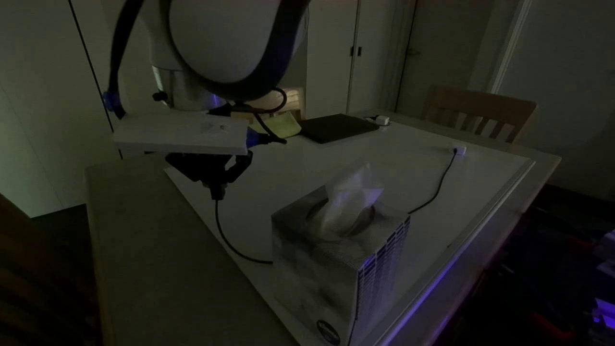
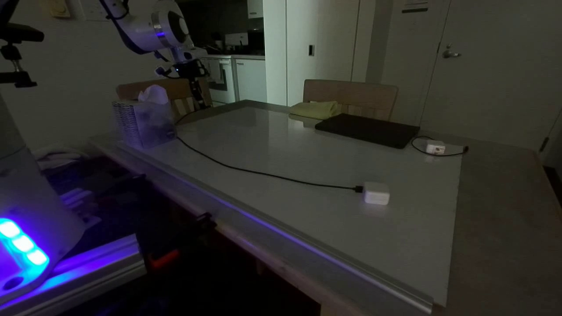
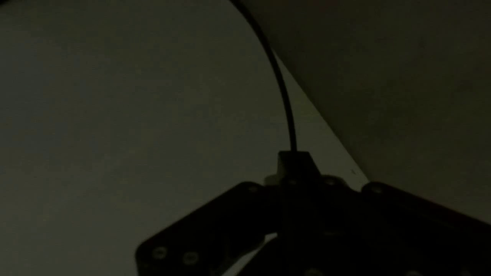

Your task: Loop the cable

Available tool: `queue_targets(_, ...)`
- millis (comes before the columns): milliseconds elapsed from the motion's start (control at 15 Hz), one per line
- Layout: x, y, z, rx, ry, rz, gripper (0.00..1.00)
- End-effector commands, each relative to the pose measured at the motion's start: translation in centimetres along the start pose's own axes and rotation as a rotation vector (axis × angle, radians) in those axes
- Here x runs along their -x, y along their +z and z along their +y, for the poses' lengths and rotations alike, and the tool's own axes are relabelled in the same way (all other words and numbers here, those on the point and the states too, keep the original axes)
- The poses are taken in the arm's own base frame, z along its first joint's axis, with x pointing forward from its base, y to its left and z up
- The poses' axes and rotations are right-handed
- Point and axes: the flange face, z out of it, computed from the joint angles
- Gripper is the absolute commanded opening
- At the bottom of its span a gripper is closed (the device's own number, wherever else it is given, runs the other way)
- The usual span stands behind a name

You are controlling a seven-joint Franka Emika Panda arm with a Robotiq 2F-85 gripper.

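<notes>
just swing the cable point(image 3: 284, 92), pinched in the gripper point(image 1: 217, 192), round real slow in a wide arc, dodging the tissue box point(image 1: 322, 264) without yanking the white plug point(image 2: 376, 194)

A: Where does each exterior camera stand?
B: An exterior view sits close to the tissue box point(image 1: 314, 269) and faces down across the white board point(image 1: 298, 163). An exterior view sits near the robot base point(image 2: 35, 193) and faces over the same board toward a door point(image 2: 491, 79).
A: Shared coverage?
B: Both exterior views include board, box and dark pad point(image 2: 369, 130).
A: Wrist view?
B: Close over the gripper point(image 3: 295, 165), facing down at the board's edge.
</notes>
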Motion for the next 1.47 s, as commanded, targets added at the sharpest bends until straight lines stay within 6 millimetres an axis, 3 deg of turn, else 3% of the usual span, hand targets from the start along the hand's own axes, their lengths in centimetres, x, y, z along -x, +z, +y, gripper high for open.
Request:
queue_targets(0,-2.6,-0.5,2.0,0.014,0.189,0.013,0.01)
queue_targets(333,-6.0,2.2,5.9,-0.016,0.437,-0.009,0.01)
queue_targets(400,-5.8,2.5,3.8,0.017,0.362,0.015,0.04)
queue_targets(600,-6.6,3.6,5.2,0.000,0.417,0.011,0.04)
queue_targets(1000,-6.3,3.0,5.0,-0.009,0.422,0.007,0.01)
queue_targets(1400,-10.0,4.2,7.7,0.158,0.736,0.026,0.01)
